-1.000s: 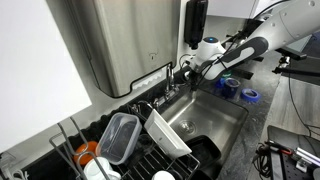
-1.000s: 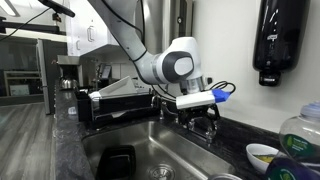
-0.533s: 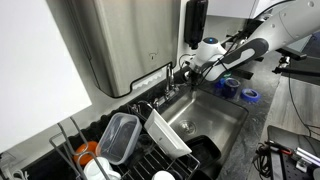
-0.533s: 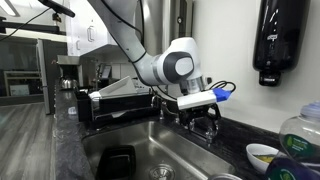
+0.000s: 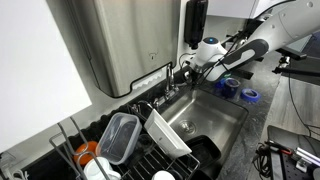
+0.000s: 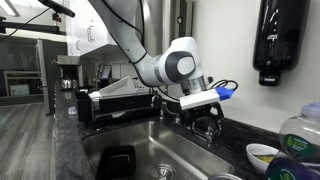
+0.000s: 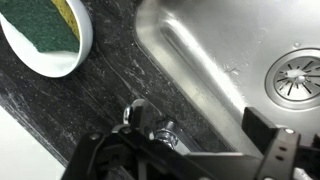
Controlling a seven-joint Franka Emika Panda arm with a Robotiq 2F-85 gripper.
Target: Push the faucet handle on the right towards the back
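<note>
Tool [image 6: 206, 124] barely shifted; one faucet handle [image 7: 134, 112] beneath, one sink [image 7: 220, 50].

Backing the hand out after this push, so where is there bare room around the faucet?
Free: bare sink floor between the drain and the rim, and the dark counter strip between the sponge bowl and the sink rim. Crowded: the dish rack end and the counter by the blue rolls.

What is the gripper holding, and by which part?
Nothing. The gripper is open; the faucet handle shows between its spread fingers in the wrist view, unclamped.
</note>
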